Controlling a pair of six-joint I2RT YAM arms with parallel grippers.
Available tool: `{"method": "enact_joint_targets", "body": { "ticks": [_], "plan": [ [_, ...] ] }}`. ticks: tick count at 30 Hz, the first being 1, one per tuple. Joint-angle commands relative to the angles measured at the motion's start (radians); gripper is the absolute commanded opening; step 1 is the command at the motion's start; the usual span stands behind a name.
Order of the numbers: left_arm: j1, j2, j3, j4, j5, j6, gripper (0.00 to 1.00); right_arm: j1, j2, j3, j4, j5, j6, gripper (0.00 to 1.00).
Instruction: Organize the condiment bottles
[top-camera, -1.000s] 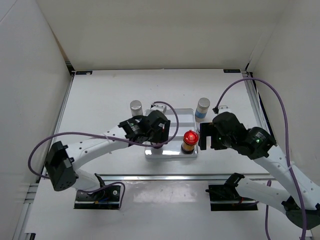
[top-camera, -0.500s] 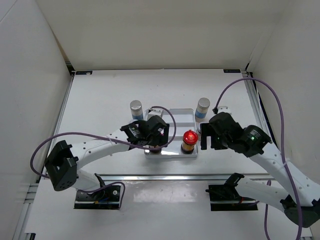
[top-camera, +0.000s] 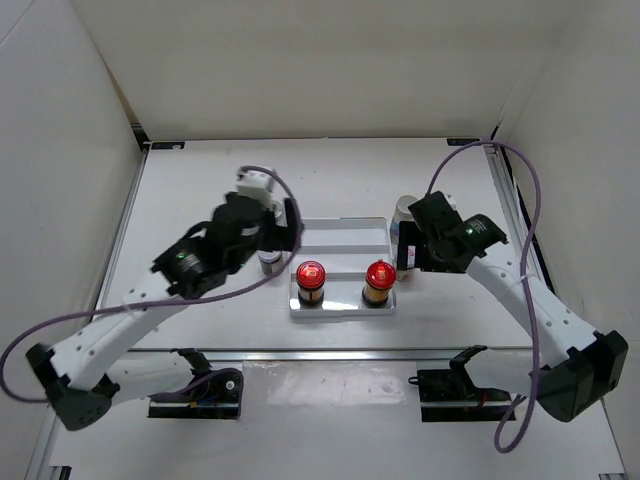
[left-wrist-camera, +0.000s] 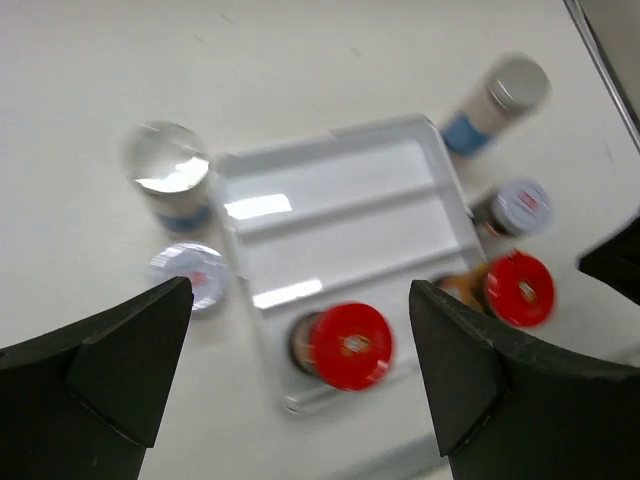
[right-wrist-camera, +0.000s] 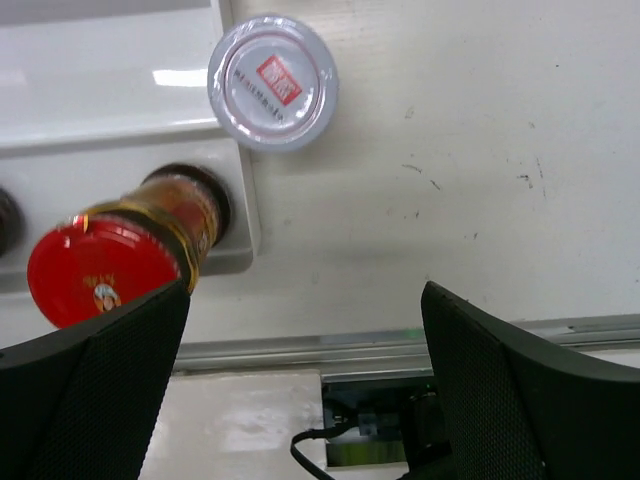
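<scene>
Two red-capped amber bottles (top-camera: 310, 281) (top-camera: 378, 280) stand in the front step of the white tray (top-camera: 340, 235). My left gripper (top-camera: 287, 222) hangs open above the tray's left end, holding nothing. In its wrist view it (left-wrist-camera: 298, 292) looks down on a red-capped bottle (left-wrist-camera: 345, 345), a silver-capped bottle (left-wrist-camera: 170, 170) and a white-lidded jar (left-wrist-camera: 190, 275) left of the tray (left-wrist-camera: 340, 215). The other silver-capped bottle (left-wrist-camera: 495, 100) and jar (left-wrist-camera: 520, 205) stand to the right. My right gripper (top-camera: 405, 258) is open beside the tray's right end, near that jar (right-wrist-camera: 272, 82) and a red-capped bottle (right-wrist-camera: 110, 260).
The table's metal front rail (right-wrist-camera: 400, 345) runs just below the tray. White enclosure walls (top-camera: 60, 150) close in the left, back and right. The arm bases (top-camera: 195, 390) sit at the near edge.
My left gripper opened, let go of a red-capped bottle in the tray's front step and rose back to the left. The right gripper shifted slightly toward the back.
</scene>
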Motion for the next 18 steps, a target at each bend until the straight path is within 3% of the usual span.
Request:
{"method": "enact_joint_targets", "body": {
  "ticks": [1,5,8,10,13,18],
  "plan": [
    [0.106,-0.098,-0.021,-0.047,-0.063,0.186,1.00,-0.067,0.053,0.045,0.067,-0.093,-0.053,1.00],
    [0.286,-0.156,-0.112,-0.056,-0.039,0.325,1.00,-0.133,0.148,0.055,0.139,-0.182,-0.090,1.00],
    [0.302,-0.228,-0.224,-0.018,-0.092,0.298,1.00,-0.156,0.203,0.065,0.164,-0.243,-0.101,1.00],
    [0.325,-0.276,-0.295,0.028,0.005,0.289,1.00,-0.167,0.239,0.065,0.178,-0.243,-0.101,1.00],
    [0.388,-0.252,-0.281,0.046,0.058,0.278,1.00,-0.177,0.294,0.065,0.178,-0.243,-0.101,0.99],
    [0.408,-0.164,-0.262,0.037,0.046,0.266,1.00,-0.177,0.361,0.074,0.188,-0.223,-0.101,0.86]
  ]
}}
